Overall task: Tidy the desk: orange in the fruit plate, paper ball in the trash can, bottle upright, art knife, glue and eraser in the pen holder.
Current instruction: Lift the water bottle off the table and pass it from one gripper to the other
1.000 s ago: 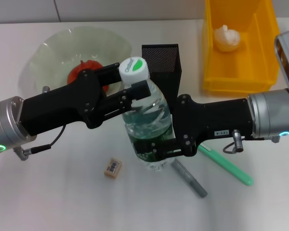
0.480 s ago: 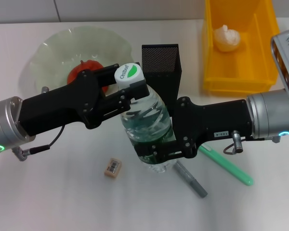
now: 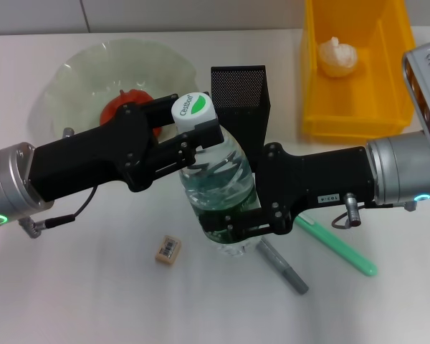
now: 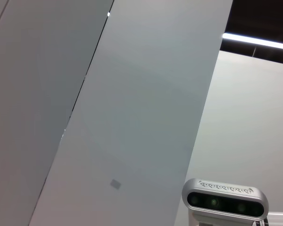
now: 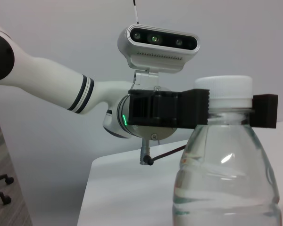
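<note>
Office or lab, white desk (image 3: 72,287), plain walls

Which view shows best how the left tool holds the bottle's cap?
The right wrist view: the left tool clamps the bottle by its white cap. The head view shows that grip from above, partly hidden by the cap. The left wrist view shows no bottle.

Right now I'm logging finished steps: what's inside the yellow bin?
A crumpled white paper ball lies inside the yellow rectangular plastic bin; its near floor is hidden behind the front wall.
</note>
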You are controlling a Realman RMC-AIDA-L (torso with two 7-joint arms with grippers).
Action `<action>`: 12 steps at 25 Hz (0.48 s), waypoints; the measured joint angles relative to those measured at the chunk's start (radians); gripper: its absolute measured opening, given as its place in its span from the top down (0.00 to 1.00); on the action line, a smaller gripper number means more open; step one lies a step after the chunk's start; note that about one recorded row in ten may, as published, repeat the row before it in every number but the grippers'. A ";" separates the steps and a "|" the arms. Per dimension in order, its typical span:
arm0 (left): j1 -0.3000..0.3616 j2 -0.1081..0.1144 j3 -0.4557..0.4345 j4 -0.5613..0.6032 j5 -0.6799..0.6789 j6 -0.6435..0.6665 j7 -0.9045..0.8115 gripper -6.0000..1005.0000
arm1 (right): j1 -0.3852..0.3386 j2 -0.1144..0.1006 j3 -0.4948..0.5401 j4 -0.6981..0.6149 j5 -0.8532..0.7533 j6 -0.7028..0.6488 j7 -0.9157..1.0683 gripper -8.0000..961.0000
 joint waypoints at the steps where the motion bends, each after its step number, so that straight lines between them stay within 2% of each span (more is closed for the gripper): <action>1: 0.000 0.000 0.000 0.003 0.001 0.000 0.000 0.55 | 0.000 0.000 0.000 0.000 0.000 0.000 0.000 0.26; 12: 0.006 0.001 0.012 0.056 0.012 0.002 -0.038 0.55 | 0.001 0.000 -0.003 -0.007 0.001 0.006 0.000 0.26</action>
